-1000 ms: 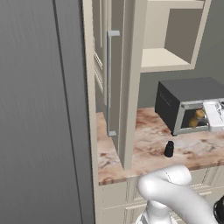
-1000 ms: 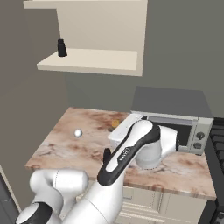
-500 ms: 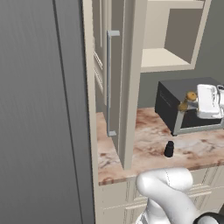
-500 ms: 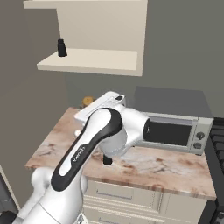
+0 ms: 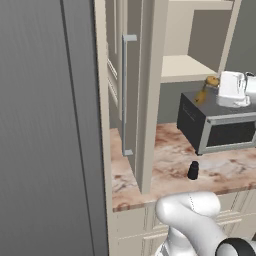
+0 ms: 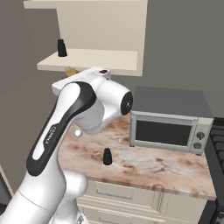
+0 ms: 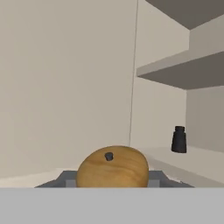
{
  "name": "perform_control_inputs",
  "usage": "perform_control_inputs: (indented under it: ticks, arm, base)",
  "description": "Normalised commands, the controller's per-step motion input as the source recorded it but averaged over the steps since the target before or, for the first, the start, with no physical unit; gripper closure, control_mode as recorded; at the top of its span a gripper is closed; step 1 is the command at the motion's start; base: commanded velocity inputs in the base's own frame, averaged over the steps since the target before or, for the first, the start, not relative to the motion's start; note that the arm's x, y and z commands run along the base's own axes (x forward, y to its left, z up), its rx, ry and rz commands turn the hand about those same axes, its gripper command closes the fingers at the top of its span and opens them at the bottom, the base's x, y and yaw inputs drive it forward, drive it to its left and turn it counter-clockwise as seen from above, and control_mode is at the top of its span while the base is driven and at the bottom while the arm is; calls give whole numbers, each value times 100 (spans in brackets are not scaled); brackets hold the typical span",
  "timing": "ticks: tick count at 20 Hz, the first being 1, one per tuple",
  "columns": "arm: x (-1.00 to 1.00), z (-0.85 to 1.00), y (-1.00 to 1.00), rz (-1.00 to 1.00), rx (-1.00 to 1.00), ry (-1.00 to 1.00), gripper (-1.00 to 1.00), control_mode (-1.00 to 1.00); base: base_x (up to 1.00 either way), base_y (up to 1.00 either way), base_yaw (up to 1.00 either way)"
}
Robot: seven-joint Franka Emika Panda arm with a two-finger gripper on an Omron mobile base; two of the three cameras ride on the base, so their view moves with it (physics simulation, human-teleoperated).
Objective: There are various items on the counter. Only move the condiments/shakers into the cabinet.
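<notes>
My gripper (image 7: 112,180) is shut on a golden-tan shaker (image 7: 113,168), whose rounded top sits between the two grey fingers (image 7: 65,179). In the left base view the gripper (image 5: 210,89) holds this shaker (image 5: 205,92) above the microwave, just below the cabinet (image 5: 186,68) shelf's front edge. A black shaker (image 6: 62,48) stands on the cabinet (image 6: 89,59) shelf, and it shows ahead to the right as a black shaker (image 7: 178,140) in the hand view. Another black shaker (image 5: 193,170) stands upright on the counter (image 5: 167,162), also visible as a black shaker (image 6: 106,156).
A dark grey microwave (image 6: 169,122) stands on the counter (image 6: 153,165) at the right. The cabinet door (image 5: 142,90) hangs open with its grey bar handle (image 5: 125,95) toward me. A small pale ball (image 6: 78,132) lies on the counter behind my arm. Drawer fronts (image 6: 131,197) run below.
My gripper has risen with the golden-tan shaker from in front of the microwave to shelf height and moved toward the cabinet. Both black shakers stay where they were.
</notes>
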Motion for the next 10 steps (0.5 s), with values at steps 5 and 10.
perform_control_inputs:
  ticks: [5,10]
  arm:
    - [34,54,7,0,0,17,100,-100]
    - [41,13,15,0,0,11,100,-100]
  base:
    - [0,0,0]
    - [0,0,0]
